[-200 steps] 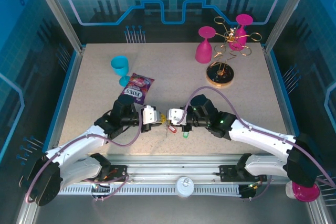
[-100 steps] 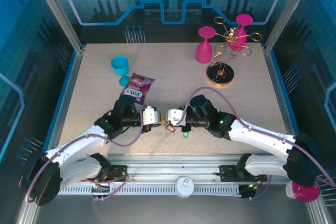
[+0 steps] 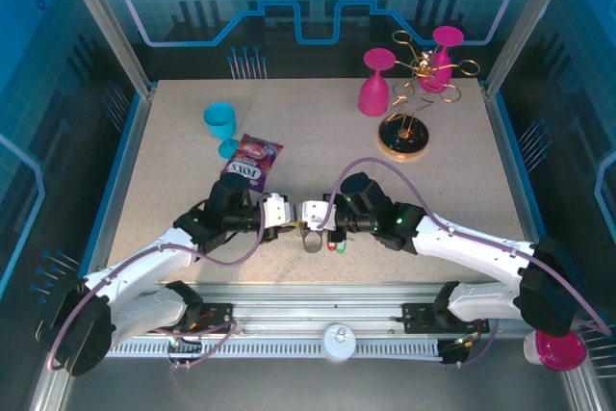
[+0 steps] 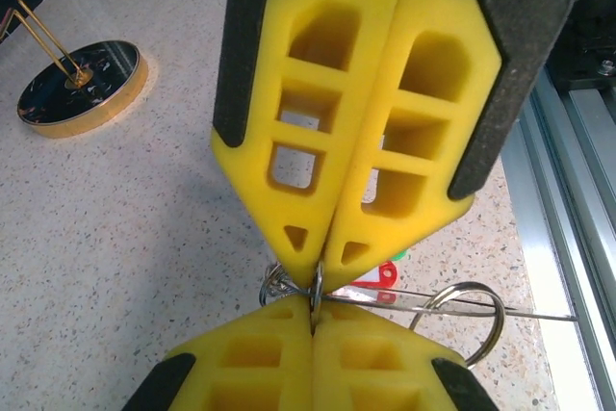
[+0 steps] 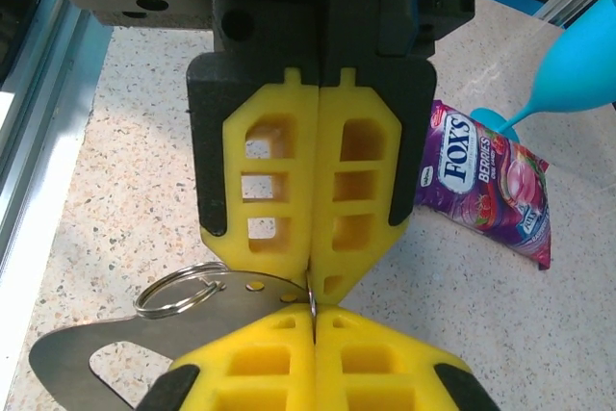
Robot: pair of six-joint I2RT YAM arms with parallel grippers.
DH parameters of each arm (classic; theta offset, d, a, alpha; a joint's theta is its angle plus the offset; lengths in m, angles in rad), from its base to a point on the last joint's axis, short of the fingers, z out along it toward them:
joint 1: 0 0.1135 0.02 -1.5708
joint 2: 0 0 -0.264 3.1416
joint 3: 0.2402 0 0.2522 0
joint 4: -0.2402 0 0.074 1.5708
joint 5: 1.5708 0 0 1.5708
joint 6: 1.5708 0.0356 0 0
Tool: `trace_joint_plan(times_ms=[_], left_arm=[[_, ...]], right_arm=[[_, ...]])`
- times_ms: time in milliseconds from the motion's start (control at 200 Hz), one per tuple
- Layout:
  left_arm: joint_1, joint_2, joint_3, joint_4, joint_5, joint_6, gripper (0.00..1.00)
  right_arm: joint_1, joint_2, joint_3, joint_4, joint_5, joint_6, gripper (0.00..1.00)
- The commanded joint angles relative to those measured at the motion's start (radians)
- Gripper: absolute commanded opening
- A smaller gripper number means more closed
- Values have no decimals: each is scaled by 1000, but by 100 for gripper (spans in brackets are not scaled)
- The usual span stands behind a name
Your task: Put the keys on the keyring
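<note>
Grey metal keyring (image 5: 183,326), flat oval loop, at the near-centre of the counter (image 3: 318,132), close to the front edge; a small wire split ring (image 5: 178,291) rests against its upper edge. The keys (image 3: 335,245), one red-tagged and one green-tagged, lie just beside the loop on its right; whether they are threaded on cannot be told. Left pincer (image 4: 313,320): yellow fingers pressed together, nipping one end of the keyring. Right pincer (image 5: 314,320): likewise closed tight on that same end, its tips meeting the left one's almost nose to nose. Both arms reach low over the counter from their bases, forearms angled inward and wrists turned to face each other across the midline. Aluminium rail (image 3: 327,300): runs along the near edge, close behind the work. Purple snack packet (image 3: 252,163): near the left wrist, on its far side, with a blue goblet (image 3: 220,125) just beyond it. Open speckled surface lies past the pincers, toward the back and to the right. Gold wire rack (image 3: 402,139) and pink goblet (image 3: 375,84): far right corner, well apart from the keyring.
</note>
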Motion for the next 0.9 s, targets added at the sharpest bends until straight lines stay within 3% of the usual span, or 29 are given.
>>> trace_joint_plan(times_ms=[0, 85, 195, 470, 896], left_arm=[[-11, -24, 44, -17, 32, 6, 5], [-11, -50, 34, -33, 4, -7, 23], [-10, -95, 16, -62, -29, -30, 29], [-10, -157, -10, -44, -32, -115, 27], [-11, -152, -5, -5, 13, -144, 19]], right_arm=[[11, -5, 30, 32, -9, 9, 0], [-24, -30, -2, 88, -86, 74, 0], [-83, -55, -53, 194, -250, 166, 0], [-167, -28, -98, 390, -522, 309, 0], [-167, 34, -105, 463, -586, 340, 0]])
